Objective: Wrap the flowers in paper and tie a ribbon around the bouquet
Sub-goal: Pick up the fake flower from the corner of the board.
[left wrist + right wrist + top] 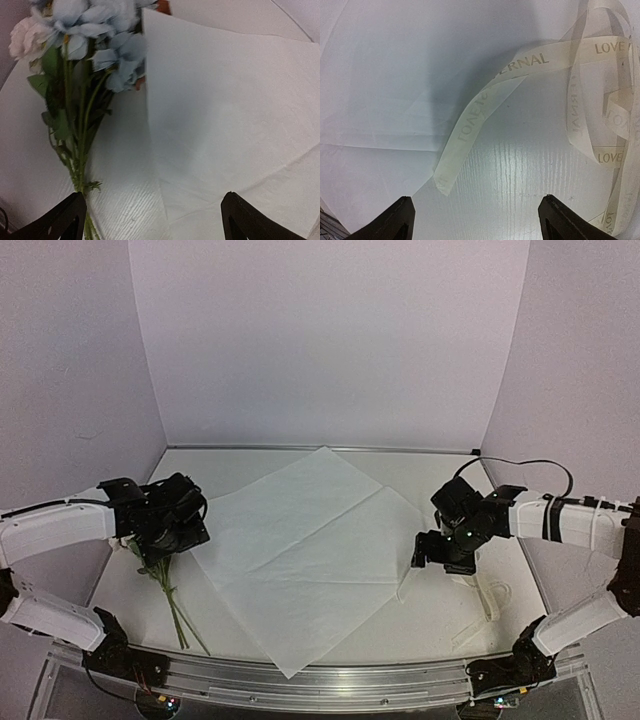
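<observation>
Left gripper [152, 222], jaws apart, over flowers [85, 100] left of paper [225, 110]; right gripper [475, 222], jaws apart, above ribbon [485, 100]. Best: pinch flowers mid-stem, lay diagonally on paper.

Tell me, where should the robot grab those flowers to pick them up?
The stems, low down where they bunch narrow. Come from above, left tool across them: the flowers lie flat on the table, and the blooms would likely crush.
</observation>
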Motion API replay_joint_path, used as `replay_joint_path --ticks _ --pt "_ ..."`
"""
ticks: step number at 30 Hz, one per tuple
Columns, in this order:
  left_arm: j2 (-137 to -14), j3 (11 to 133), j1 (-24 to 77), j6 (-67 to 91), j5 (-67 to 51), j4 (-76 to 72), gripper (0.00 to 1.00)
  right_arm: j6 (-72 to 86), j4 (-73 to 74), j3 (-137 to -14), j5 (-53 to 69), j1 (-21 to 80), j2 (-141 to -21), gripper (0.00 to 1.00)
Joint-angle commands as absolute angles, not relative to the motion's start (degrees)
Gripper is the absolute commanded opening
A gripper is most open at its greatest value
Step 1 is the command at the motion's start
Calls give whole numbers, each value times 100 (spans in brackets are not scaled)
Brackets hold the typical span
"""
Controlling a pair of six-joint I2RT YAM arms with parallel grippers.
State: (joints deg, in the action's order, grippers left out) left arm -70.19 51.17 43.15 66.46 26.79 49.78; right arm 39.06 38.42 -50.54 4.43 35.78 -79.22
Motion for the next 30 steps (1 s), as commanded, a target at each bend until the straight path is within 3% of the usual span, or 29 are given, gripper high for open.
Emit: replay_joint_path --ticks 1,9,13,19,26,28,30 --pt "-6463 4417 4035 8081 2823 5833 99 3836 3651 -5204 630 3723 -7963 88" --pt "-6153 3237 3033 7621 2266 4541 99 3926 3009 -4917 491 3970 -7911 94" --pt "-6341 2906 2389 6764 1816 3361 92 3903 2734 -4790 484 3989 -7791 92" --pt "-7093 2857 1686 5870 1250 2241 73 3888 2716 -4845 542 3999 -7849 91" --pt "-7771 3108 1647 5659 1429 2423 50 3870 2708 -4830 487 4000 -7933 91" --pt "-7876 3103 1644 5612 1427 2408 42 3880 2707 -4847 513 4000 -7982 90" --pt "-7979 3107 1644 5546 1395 2405 28 3895 2707 -4852 534 4015 -8014 90"
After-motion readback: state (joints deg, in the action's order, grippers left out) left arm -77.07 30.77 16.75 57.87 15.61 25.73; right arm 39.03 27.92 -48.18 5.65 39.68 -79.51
